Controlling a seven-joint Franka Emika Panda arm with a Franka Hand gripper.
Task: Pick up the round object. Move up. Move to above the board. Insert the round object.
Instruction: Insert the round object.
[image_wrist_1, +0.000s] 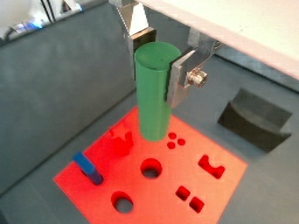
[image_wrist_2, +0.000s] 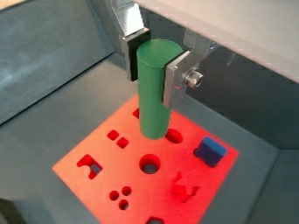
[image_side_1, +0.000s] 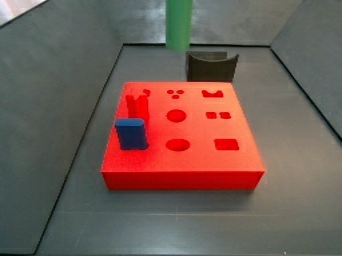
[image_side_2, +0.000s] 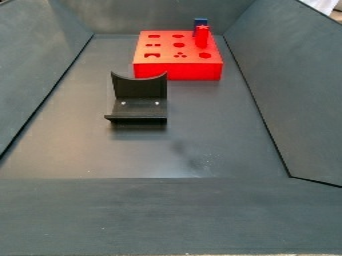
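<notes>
Step in hand, as I judge it: carry to above the board (image_wrist_2: 111, 166) and line up with a round hole. Keep the peg vertical; centre its lower end over the hole before descending.

Gripper (image_wrist_1: 160, 55), upper centre in both wrist views, is closed narrow on the round object (image_wrist_1: 153, 92), gripping its top; the peg hangs above the board, not touching it.

Gripper (image_wrist_1: 159, 59) clamped on green peg (image_wrist_1: 152, 96)
</notes>
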